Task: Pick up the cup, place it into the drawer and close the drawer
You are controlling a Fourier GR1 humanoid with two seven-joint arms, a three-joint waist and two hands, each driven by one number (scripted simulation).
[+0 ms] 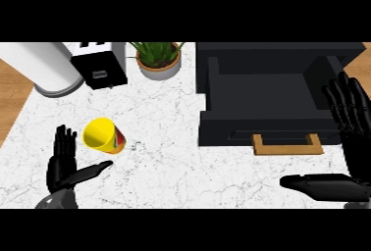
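cup [103, 136]: yellow, just beside left hand [64, 164], untouched.
left hand: fingers spread, empty.
right hand [354, 147]: spread, near open drawer [232, 132].
next: close round cup's wall, then lift.

Cup [103, 136] yellow, red and green bands on its side; counter [159, 166] is white marble with fine grey veining. Drawer [239, 132] black with a tan handle [287, 151]; left hand [64, 169] and right hand [355, 122] both black. Toaster [101, 68] black with white top, canister [47, 66] white, plant [156, 51] green in grey pot [159, 71].
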